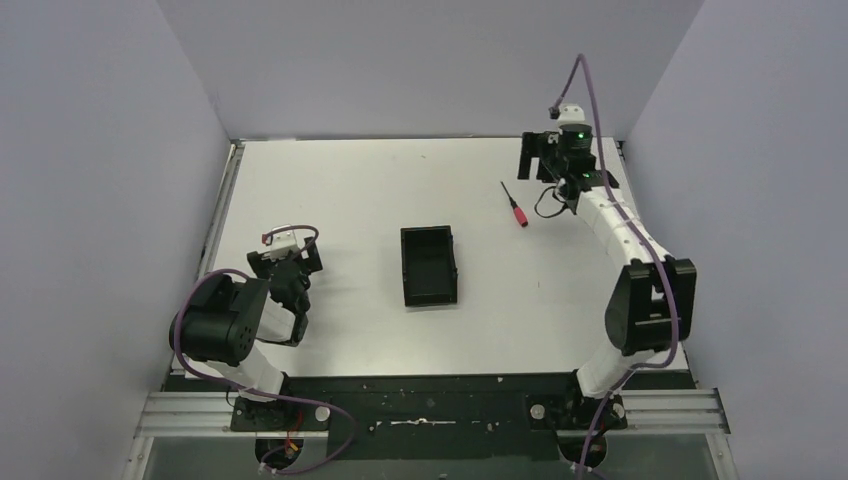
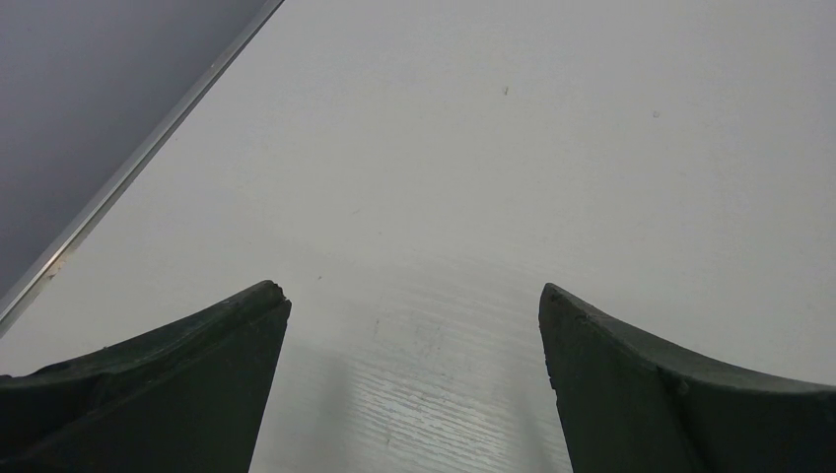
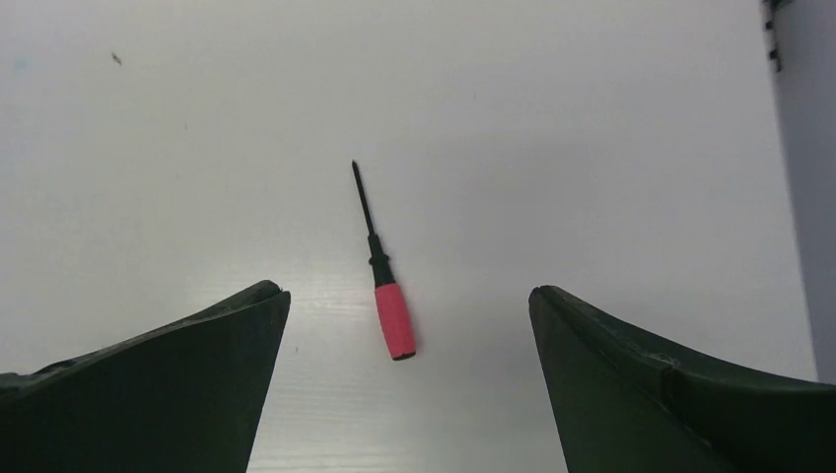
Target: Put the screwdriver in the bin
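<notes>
Presently, nothing done: screwdriver [image 3: 386,286] lies well apart from the bin [image 1: 405,268]. My right gripper [image 1: 535,160] hovers near it, jaws spread; left gripper [image 2: 409,296] likewise spread, idle. Grasp, carry, release remain.

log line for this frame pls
right gripper: open, aimed at screwdriver, not touching | left gripper: open, holding nothing | screwdriver: lying outside bin, to its far right | bin: empty | task: not done

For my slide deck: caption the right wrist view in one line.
Open right claw frames the red-handled screwdriver lying on the white table, handle toward the camera.
</notes>
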